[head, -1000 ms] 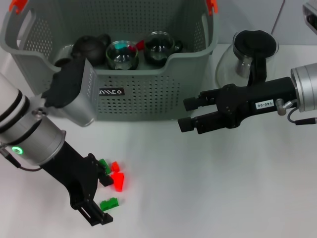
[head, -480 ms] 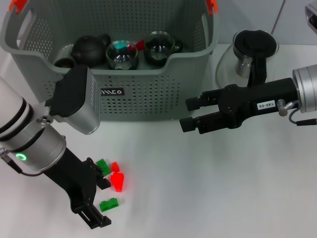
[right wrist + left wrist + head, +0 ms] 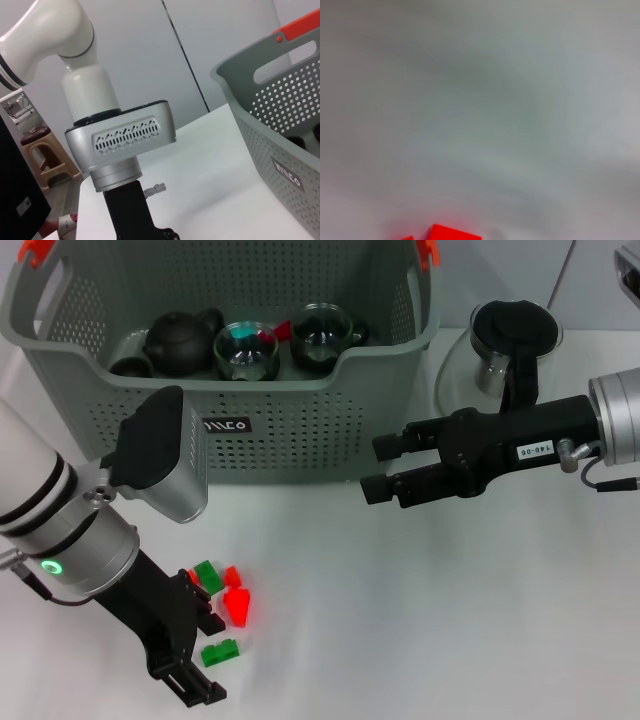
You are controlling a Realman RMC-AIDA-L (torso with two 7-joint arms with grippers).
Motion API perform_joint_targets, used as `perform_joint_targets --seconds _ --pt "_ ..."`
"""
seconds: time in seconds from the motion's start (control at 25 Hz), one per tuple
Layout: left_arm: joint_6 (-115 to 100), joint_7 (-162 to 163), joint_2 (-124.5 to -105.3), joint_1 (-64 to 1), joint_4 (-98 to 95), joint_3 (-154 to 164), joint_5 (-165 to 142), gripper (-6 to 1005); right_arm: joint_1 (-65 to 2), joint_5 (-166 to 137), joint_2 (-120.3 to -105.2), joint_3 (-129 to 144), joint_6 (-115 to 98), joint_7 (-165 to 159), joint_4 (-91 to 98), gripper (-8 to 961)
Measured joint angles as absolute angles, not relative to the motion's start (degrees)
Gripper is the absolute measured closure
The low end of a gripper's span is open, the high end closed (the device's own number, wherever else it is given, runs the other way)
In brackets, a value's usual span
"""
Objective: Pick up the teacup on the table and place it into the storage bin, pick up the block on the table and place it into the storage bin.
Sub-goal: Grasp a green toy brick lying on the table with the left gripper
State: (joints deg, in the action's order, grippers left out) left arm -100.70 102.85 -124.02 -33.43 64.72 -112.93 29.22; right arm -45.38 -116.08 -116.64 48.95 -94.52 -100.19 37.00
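The grey-green storage bin (image 3: 300, 430) stands at the back, and its perforated wall also shows in the right wrist view (image 3: 280, 125). Two glass teacups (image 3: 247, 350) (image 3: 322, 335) sit inside it beside a black teapot (image 3: 180, 335). Small blocks lie on the white table at the front left: a green block (image 3: 220, 651), a red block (image 3: 238, 606), and another green (image 3: 208, 573) and red (image 3: 232, 576) one. My left gripper (image 3: 217, 659) is low over them, open, its fingers either side of the nearest green block. My right gripper (image 3: 378, 469) hovers open and empty right of the bin.
A glass pitcher with a black lid (image 3: 512, 340) stands at the back right, behind my right arm. In the left wrist view only a red block (image 3: 455, 233) shows, at the picture's edge. The right wrist view shows my left arm's wrist housing (image 3: 120, 145) over the table.
My left arm has shifted slightly right and down, bringing its fingers closer around the front green block. The right arm has barely moved.
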Motion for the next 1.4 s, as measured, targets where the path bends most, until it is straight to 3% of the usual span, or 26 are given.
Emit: perform_joint_targets --seconds 0.16,0.92,1.12,1.4 --pt "-99.6 102.8 -124.02 -33.4 64.3 -112.8 28.9 184 -45.6 -116.1 -116.63 49.0 -94.5 -100.2 37.0 129" --pt "-97.4 103.2 -124.19 -33.5 63.0 -111.4 28.6 226 -45.3 -116.1 -116.63 48.9 -94.4 -100.2 37.0 129" --pt "-96.5 103.3 -124.19 -33.5 63.0 -111.5 28.5 428 -45.3 -116.0 -116.63 48.9 -94.4 -100.2 37.0 128" --pt "-95.9 103.3 -124.18 -33.5 62.6 -111.4 28.5 599 -45.4 -115.6 -116.54 48.9 -94.4 -100.2 37.0 129"
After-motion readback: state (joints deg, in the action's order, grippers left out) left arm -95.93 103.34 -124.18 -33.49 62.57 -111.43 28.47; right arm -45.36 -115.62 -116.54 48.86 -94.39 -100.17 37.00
